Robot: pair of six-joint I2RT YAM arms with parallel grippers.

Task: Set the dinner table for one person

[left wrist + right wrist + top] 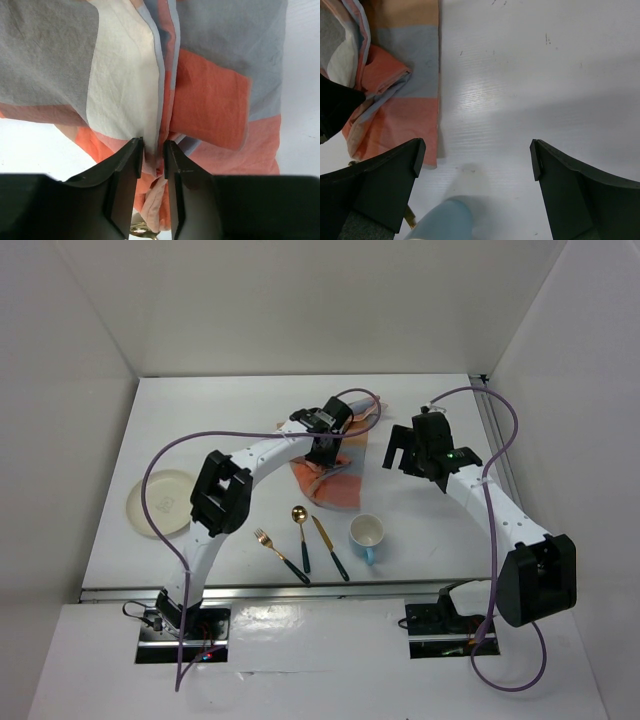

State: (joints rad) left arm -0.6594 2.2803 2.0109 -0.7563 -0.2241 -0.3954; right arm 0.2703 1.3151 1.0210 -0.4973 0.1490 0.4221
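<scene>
You are only just starting, I think. The dinner table [220,410] lies under both arms. Your left gripper [152,150] is clamped on a fold of the checked cloth [335,485], which is bunched up mid-table, not flat. Your right gripper [477,155] hangs with jaws wide apart, holding nothing. The plate [160,503] sits by the left edge. 1 fork [278,554], 1 spoon [301,532], 1 knife [330,548] and 1 cup [367,536] wait by the near edge, not yet set out.

Orange-blue checked placemat [338,488]; apparently pale-blue mug [367,536].
</scene>
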